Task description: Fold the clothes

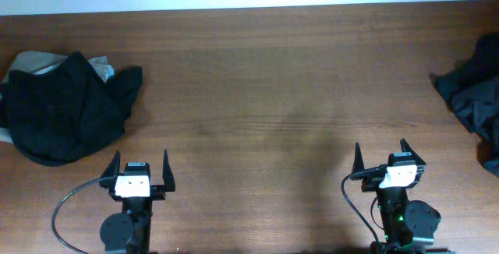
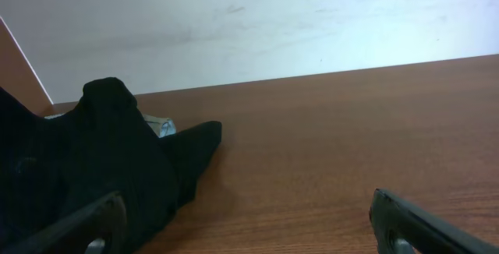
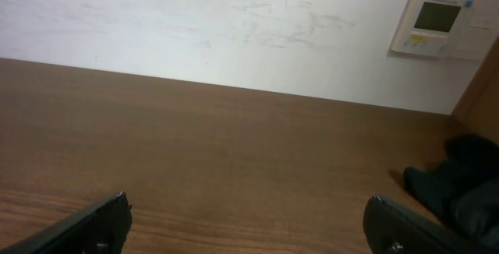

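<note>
**Both pincers spread, a black heap out to each side**

So, a crumpled black garment [image 1: 66,106] is seen heaped ahead and to the left of the left pincer [image 1: 141,164], near it but not touched by it. A bit of pale grey-white lining [image 1: 100,67] is shown at the heap's far edge, on the side away from the pincer. In the left wrist view, a pointed flap of the fabric is laid flat on the wood just ahead of the left finger [image 2: 82,227].

The left pincer is held spread wide, with only wood seen between its fingers, at the near edge of the table [image 1: 257,90].

Further right, the right pincer [image 1: 380,156] is spread wide too, same deal.

A second dark garment [image 1: 475,98] is bunched up ahead and well to the right of it, partly cut off by the frame edge. From the right wrist it's only caught at the right margin.

A small wall panel [image 3: 433,24] with a screen is mounted far ahead and to the right of that pincer.
</note>
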